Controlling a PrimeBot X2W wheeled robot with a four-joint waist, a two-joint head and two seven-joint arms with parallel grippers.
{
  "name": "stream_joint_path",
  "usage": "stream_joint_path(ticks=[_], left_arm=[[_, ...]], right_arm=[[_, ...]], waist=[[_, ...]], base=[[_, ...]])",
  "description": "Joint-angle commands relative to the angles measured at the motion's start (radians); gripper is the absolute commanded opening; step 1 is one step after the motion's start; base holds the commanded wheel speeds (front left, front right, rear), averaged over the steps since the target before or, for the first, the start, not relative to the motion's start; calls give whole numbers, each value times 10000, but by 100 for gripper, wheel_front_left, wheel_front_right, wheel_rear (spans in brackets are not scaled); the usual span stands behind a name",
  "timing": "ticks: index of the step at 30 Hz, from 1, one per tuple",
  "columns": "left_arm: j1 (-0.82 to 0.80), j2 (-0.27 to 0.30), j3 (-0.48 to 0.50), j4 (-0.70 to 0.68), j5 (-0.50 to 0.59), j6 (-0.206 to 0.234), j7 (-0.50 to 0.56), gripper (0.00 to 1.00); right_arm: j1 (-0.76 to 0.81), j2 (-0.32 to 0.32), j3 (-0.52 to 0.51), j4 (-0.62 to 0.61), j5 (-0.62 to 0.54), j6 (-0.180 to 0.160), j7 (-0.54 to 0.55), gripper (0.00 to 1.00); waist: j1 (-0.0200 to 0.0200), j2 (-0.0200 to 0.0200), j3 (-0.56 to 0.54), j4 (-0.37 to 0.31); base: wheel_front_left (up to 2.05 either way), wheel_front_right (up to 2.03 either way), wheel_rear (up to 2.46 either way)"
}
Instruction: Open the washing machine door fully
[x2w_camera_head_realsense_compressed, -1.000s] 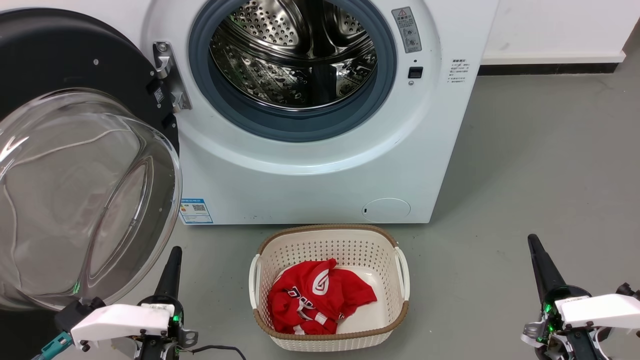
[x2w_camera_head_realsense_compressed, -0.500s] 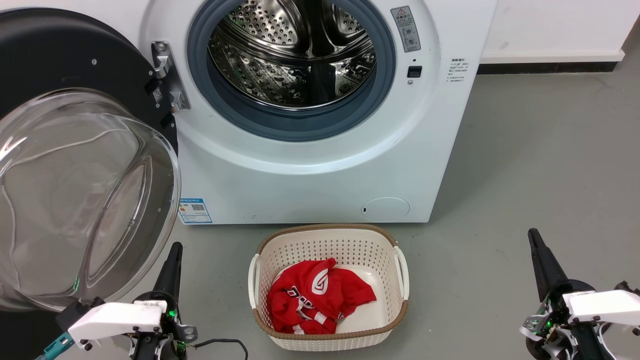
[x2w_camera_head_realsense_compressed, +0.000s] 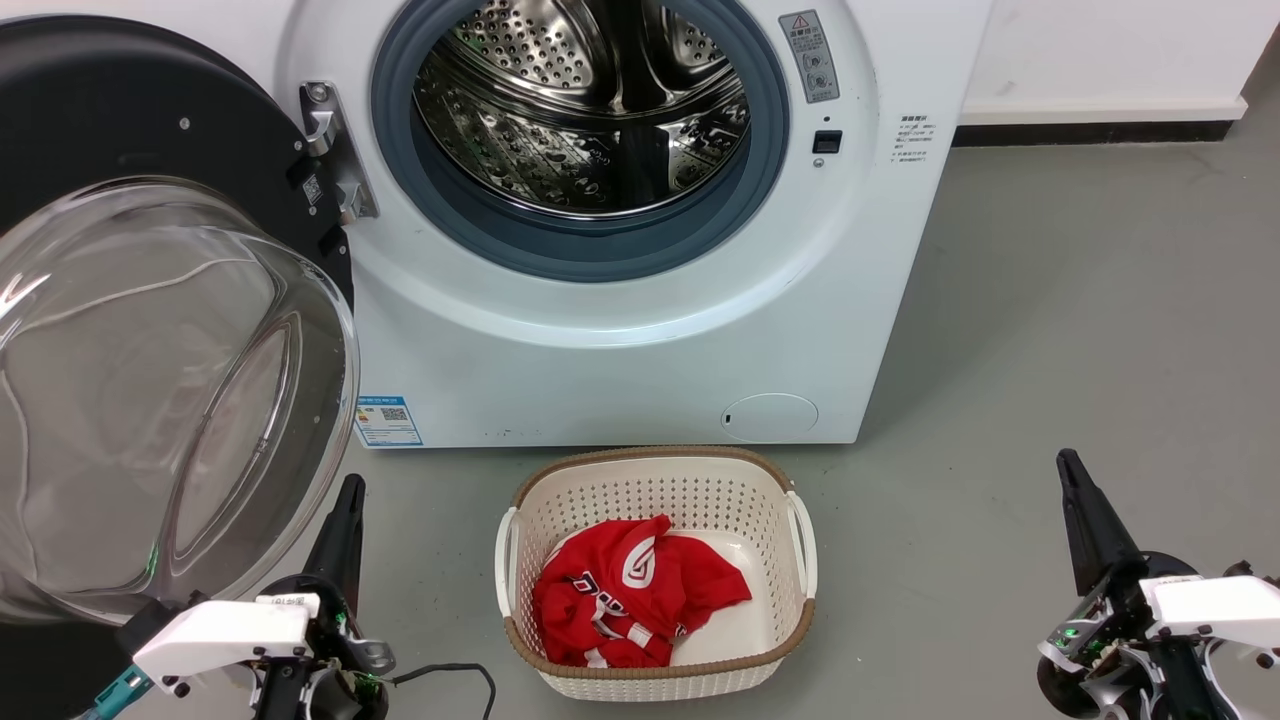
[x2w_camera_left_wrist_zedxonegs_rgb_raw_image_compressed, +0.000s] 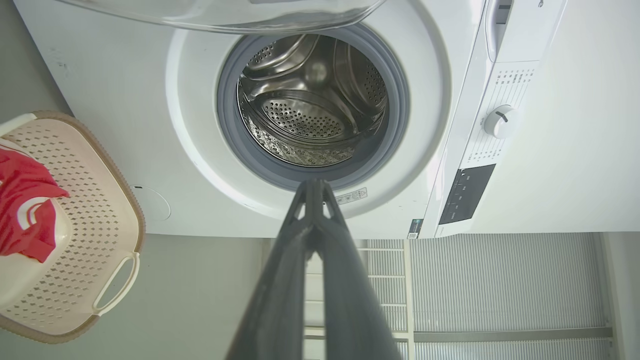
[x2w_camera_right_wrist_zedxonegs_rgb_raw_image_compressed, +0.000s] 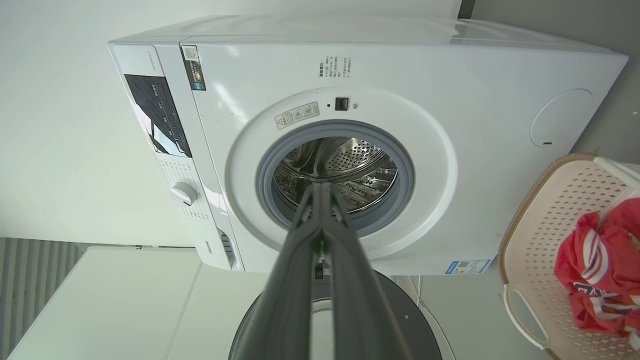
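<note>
The left gripper (x2w_camera_head_realsense_compressed: 351, 488) has its two dark fingers pressed together with nothing between them, as the left wrist view (x2w_camera_left_wrist_zedxonegs_rgb_raw_image_compressed: 314, 186) shows plainly. The right gripper (x2w_camera_head_realsense_compressed: 1068, 462) is the same: in its own view the fingers meet at the tips (x2w_camera_right_wrist_zedxonegs_rgb_raw_image_compressed: 320, 189) and hold nothing. Both are held well above the grey floor (x2w_camera_head_realsense_compressed: 1050, 300), the left one just beside the lower edge of the door's glass bowl, the right one well apart on the far side. Compared with a second ago, each pair of fingertips reaches a little higher in the head view, and the pale wrist housings have drifted slightly outward. The scene itself has barely shifted. The washing machine door (x2w_camera_head_realsense_compressed: 170, 390) stands swung wide to the left on its metal hinge (x2w_camera_head_realsense_compressed: 335, 150), its inner side facing forward, and it is in the same place as before. The washing machine (x2w_camera_head_realsense_compressed: 600, 350) shows its steel drum (x2w_camera_head_realsense_compressed: 580, 110) open inside the grey ring. A cream basket (x2w_camera_head_realsense_compressed: 660, 460) sits on the floor just in front of the machine, between the two grippers, with a red garment (x2w_camera_head_realsense_compressed: 630, 590) lying in it, unchanged.
</note>
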Motion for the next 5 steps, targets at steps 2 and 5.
stream_joint_path(ticks=[2,5], left_arm=[[-114,-25,57,36,-271,-53,74,0],[-107,-24,56,34,-259,-53,73,0]], right_arm=[[-165,-10,-18,49,285,0,75,0],[-157,-8,-19,49,281,0,68,0]], waist=[[0,0,5,-5],[0,0,5,-5]], base=[[0,0,0],[0,0,0]])
